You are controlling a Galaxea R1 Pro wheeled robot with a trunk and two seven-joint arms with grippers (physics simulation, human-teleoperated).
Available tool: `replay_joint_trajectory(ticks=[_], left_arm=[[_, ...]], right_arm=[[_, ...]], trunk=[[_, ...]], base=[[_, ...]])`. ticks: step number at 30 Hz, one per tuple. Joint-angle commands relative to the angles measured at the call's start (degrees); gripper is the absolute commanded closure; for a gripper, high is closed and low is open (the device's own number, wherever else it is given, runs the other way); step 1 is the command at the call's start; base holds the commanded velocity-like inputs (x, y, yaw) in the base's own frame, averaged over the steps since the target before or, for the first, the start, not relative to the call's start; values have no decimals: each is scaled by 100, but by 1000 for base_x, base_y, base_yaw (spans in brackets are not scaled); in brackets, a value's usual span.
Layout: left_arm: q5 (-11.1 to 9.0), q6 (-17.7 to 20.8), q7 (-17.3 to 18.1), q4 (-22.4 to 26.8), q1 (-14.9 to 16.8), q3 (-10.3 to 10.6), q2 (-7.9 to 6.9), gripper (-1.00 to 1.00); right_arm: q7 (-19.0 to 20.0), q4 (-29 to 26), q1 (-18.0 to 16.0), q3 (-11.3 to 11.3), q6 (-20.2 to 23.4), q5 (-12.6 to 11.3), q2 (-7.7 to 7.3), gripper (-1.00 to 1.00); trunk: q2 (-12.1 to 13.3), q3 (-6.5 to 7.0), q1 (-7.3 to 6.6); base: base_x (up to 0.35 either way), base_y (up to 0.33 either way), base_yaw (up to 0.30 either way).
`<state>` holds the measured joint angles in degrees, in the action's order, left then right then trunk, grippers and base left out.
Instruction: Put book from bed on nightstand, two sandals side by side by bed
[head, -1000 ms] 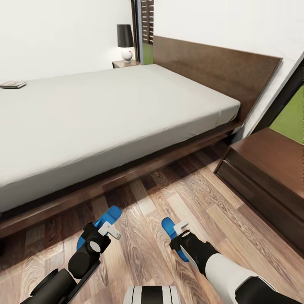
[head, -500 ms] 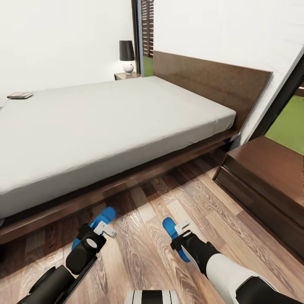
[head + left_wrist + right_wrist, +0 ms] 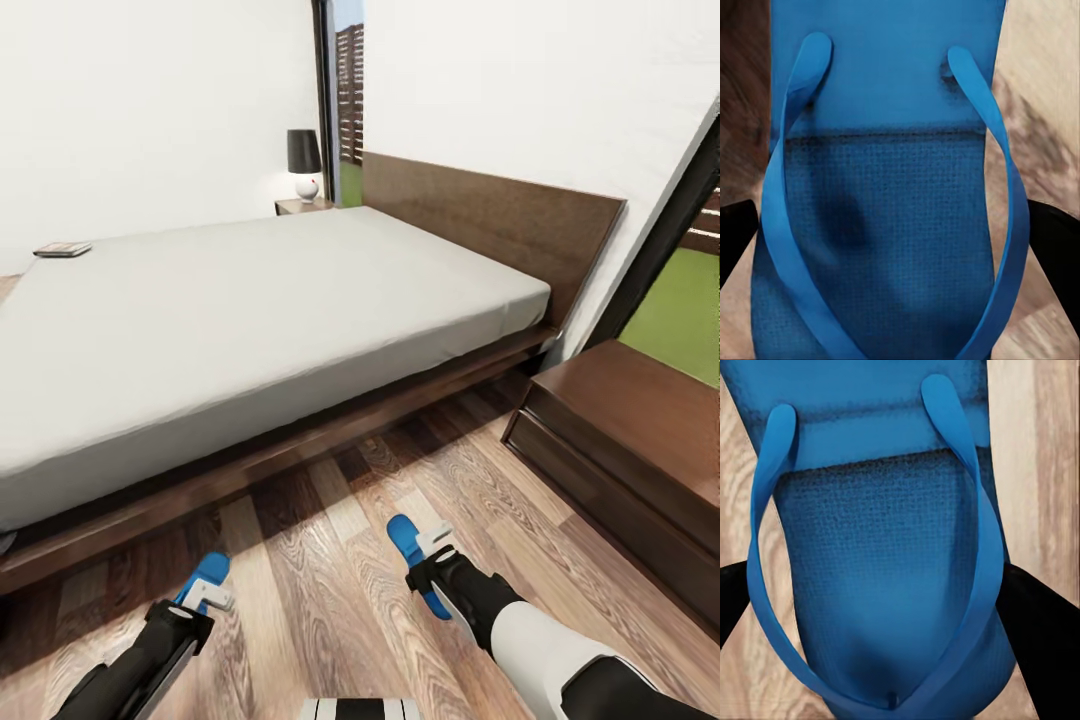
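Note:
The bed (image 3: 250, 300) with its pale grey mattress fills the middle of the head view. The book (image 3: 62, 249) lies on the mattress at its far left edge. My left gripper (image 3: 195, 605) is shut on a blue sandal (image 3: 205, 572) low over the floor near the bed's side rail. In the left wrist view the sandal (image 3: 885, 150) sits between the black fingers (image 3: 735, 236). About an arm's width to the right, my right gripper (image 3: 435, 568) is shut on the other sandal (image 3: 403, 538). The right wrist view has that sandal (image 3: 885, 510) spanning the fingers (image 3: 1042, 622).
A dark brown nightstand (image 3: 630, 440) stands close at the right, beside the headboard (image 3: 480, 225). A second nightstand (image 3: 303, 206) with a dark-shaded lamp (image 3: 304, 162) is beyond the bed. Wood-plank floor (image 3: 330, 560) lies between bed and near nightstand.
The head camera has tilted up, so the bed sits lower in the picture. My left arm has drawn back toward the lower left with its sandal. The right arm holds its place.

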<state>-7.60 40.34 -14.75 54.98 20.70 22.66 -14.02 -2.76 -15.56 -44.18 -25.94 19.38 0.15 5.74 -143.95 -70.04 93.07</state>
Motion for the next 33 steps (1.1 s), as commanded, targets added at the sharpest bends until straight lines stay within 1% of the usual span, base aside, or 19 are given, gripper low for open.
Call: replay_joint_trajectory(ticks=[1, 2, 4, 5, 8, 13, 18, 21, 25, 27, 28, 30, 33], left_arm=[[-163, -184, -52, -232, 14, 21, -10, 100], [-285, -352, -40, -438, 20, 17, -11, 100], [-431, -583, -17, -689, 26, 18, -9, 100], [-488, -720, 5, -835, 28, 18, -8, 100], [-563, -940, 90, -1104, 30, 19, -6, 100], [-610, -1035, 183, -1215, 31, 13, 4, 100], [-775, -1066, 218, -1246, 31, 11, 40, 100], [-808, -1082, 223, -1253, 31, 9, 45, 100], [-860, -1363, 226, -1484, 35, -12, 50, 100], [-953, -1456, 226, -1594, 38, -18, 60, 100], [-1007, -1492, 227, -1636, 38, -21, 67, 100], [-1054, -1523, 227, -1672, 39, -23, 74, 100], [-1086, -1543, 227, -1695, 40, -24, 81, 100]], right_arm=[[-23, -8, -2, -35, 22, -11, -7, 100], [-23, -8, -1, -35, 3, -14, -31, 100], [-23, -16, 1, -35, -15, -21, -90, 100], [-23, -19, -1, -34, -22, -22, -115, 100], [-23, -23, 2, -42, -34, -23, -143, 100], [-23, -25, -1, -45, -38, -23, -157, 100], [-23, -14, -1, -46, -188, -23, -160, 100], [-23, -6, -2, -44, -230, -23, -177, 100], [-12, 1, 1, -36, -253, -30, -248, 100], [63, -2, 0, -35, -256, -29, -276, 100], [173, -4, 2, -35, -257, -27, -300, 100], [339, -6, 1, -30, -258, -25, -347, 100], [457, -7, 3, -27, -261, -27, -381, 100]], trunk=[[0, 18, -3], [1, 41, -6], [4, 85, -11], [5, 107, -14], [9, 174, -21], [16, 284, -34], [22, 395, -47], [26, 462, -55], [32, 550, -65], [34, 594, -70], [36, 617, -73], [38, 661, -78], [42, 727, -86]], base=[[0, 0, 0], [0, 0, 0], [0, 0, 0], [0, 0, 0], [0, 0, 0], [0, 0, 0], [0, 0, 0], [0, 0, 0], [0, 0, 0], [0, 0, 0], [0, 0, 0], [0, 0, 0], [0, 0, 0]])
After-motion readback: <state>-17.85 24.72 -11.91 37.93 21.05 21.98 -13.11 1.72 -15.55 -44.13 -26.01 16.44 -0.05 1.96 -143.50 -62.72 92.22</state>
